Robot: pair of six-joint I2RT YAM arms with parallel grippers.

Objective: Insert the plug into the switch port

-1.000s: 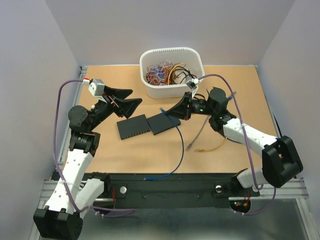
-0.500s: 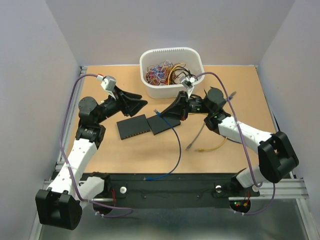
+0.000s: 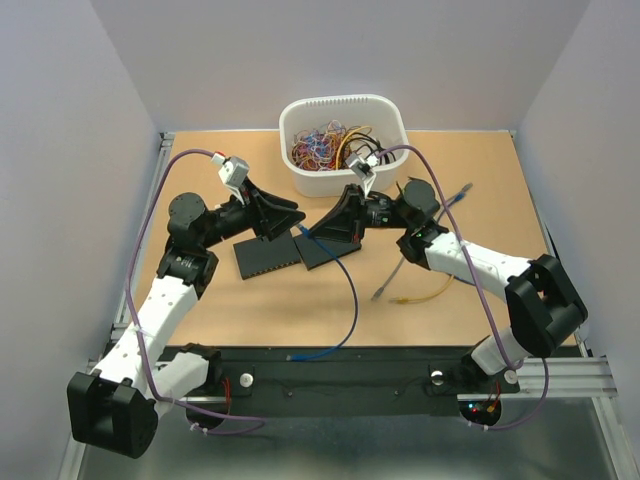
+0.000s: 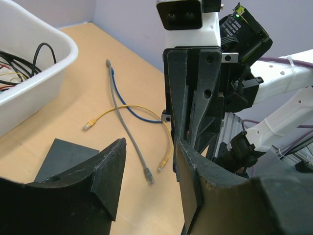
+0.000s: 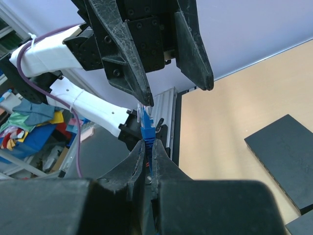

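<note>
Jaws of the right gripper (image 5: 146, 147) are pressed together on a blue plug (image 5: 145, 126), whose clear tip juts out past them and points toward the left gripper (image 5: 177, 93). The left gripper faces it with its jaws spread and nothing between them; in the right wrist view one of its fingertips (image 5: 146, 100) sits just above the plug's tip. From the left wrist view the right gripper (image 4: 194, 112) stands upright just beyond the gap in the left gripper (image 4: 149, 152), near its right-hand finger.

Seen from above, the two grippers meet nose to nose over the middle of the table (image 3: 500, 160), the left gripper (image 3: 297, 215) just beside the right gripper (image 3: 312, 230) and the plug (image 3: 302, 229) between them. Both hover above two flat black units lying side by side: a black switch (image 3: 262, 256) on the left and a second black box (image 3: 330, 250) touching or nearly touching it on the right. The plug is held in the air, in no port.

A blue cable (image 3: 350, 300) trails from the plug toward the near edge. A grey cable (image 3: 393, 272) and a yellow cable (image 3: 428, 294) lie loose to the right, under the right arm. A white bin (image 3: 300, 115) of tangled coloured wires stands at the far side.
</note>
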